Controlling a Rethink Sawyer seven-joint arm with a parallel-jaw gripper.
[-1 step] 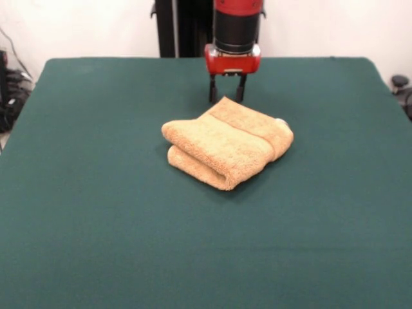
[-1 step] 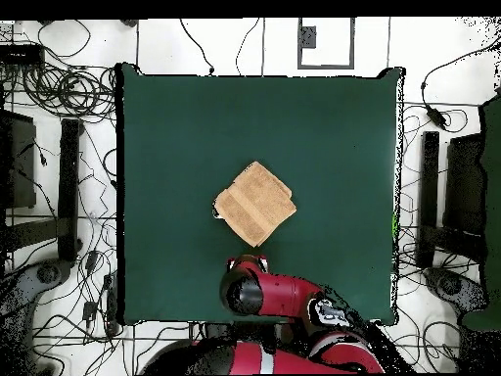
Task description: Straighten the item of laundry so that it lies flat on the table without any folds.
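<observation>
The item of laundry (image 1: 226, 141) is an orange-tan towel folded over into a thick bundle near the middle of the green table (image 1: 96, 212). A flat woven band runs across its right part. From overhead the laundry (image 2: 255, 203) reads as a small diamond shape on the table (image 2: 333, 127). My gripper (image 1: 226, 98) hangs just behind the towel's far corner, its two dark fingers a small gap apart, open, holding nothing. In the overhead view the red arm covers the gripper (image 2: 249, 260), which sits just below the towel's lower corner.
Cables and dark equipment (image 2: 59, 166) lie on the floor around the table's sides. A black post (image 1: 166, 29) stands behind the table's far edge. Green cloth stretches wide on every side of the towel.
</observation>
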